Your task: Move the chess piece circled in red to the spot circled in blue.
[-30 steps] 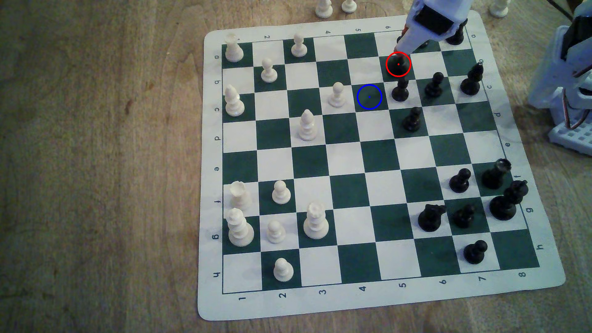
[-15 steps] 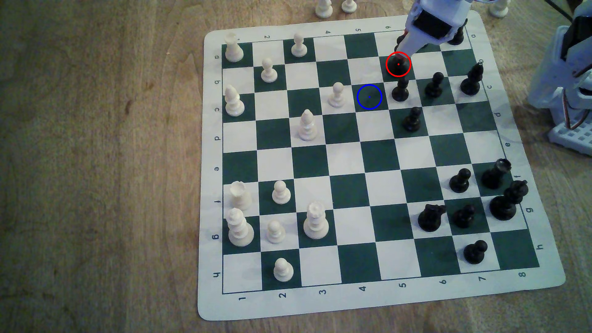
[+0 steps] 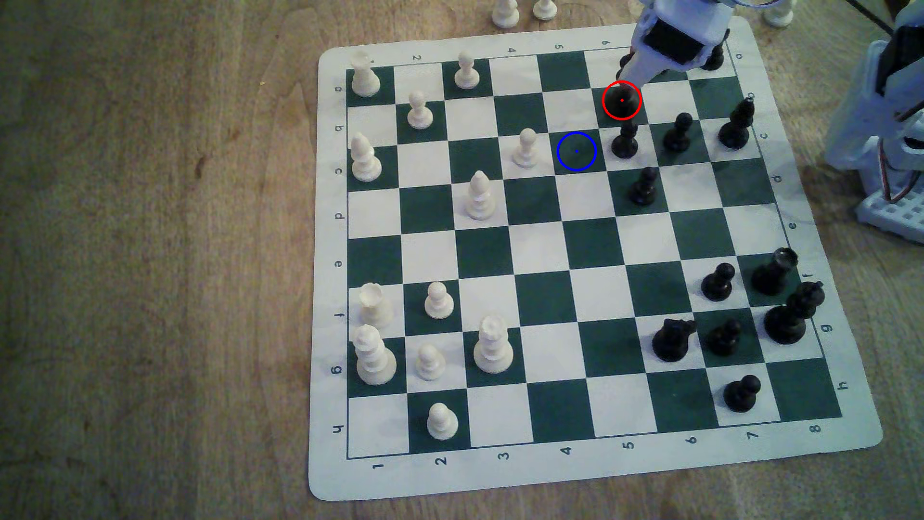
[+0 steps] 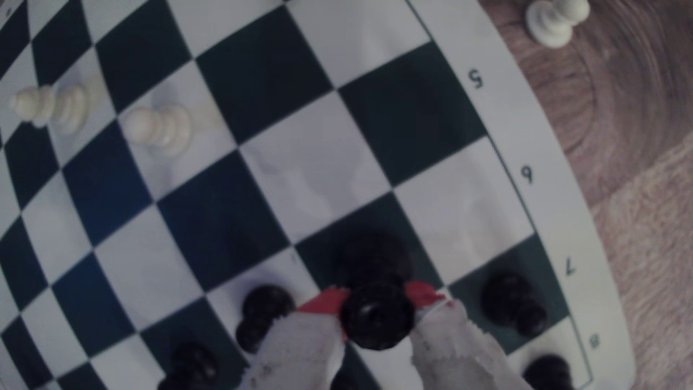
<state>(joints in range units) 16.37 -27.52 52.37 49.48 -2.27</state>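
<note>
- Exterior view: the chess piece (image 3: pixel 621 101), black and glossy, stands on the red-ringed dark green square near the far edge of the chessboard (image 3: pixel 575 480), on the exterior view's right half.
- The white gripper (image 3: pixel 631 82) slants down from the upper right, and its tip meets the top of the chess piece. From this angle I cannot tell how the fingers stand.
- The spot (image 3: pixel 576 151), a dark green square with a blue ring and centre dot, lies one square diagonally nearer the camera and toward the exterior view's left; nothing stands on it.
- A black pawn (image 3: pixel 624 141) stands just beside the spot on the exterior view's right, directly in front of the ringed piece, and a white pawn (image 3: pixel 526 148) stands on the square at the spot's left.
- Wrist view: the gripper (image 4: pixel 377 305) has its two white, red-tipped fingers (image 4: pixel 324 303) set against either side of the chess piece's (image 4: pixel 376 317) round, ridged head, clamped on it.
- The piece's base rests on its dark square, upright.
- A black pawn (image 4: pixel 262 315) stands just beside one finger, another black pawn (image 4: pixel 513 302) near the other.
</note>
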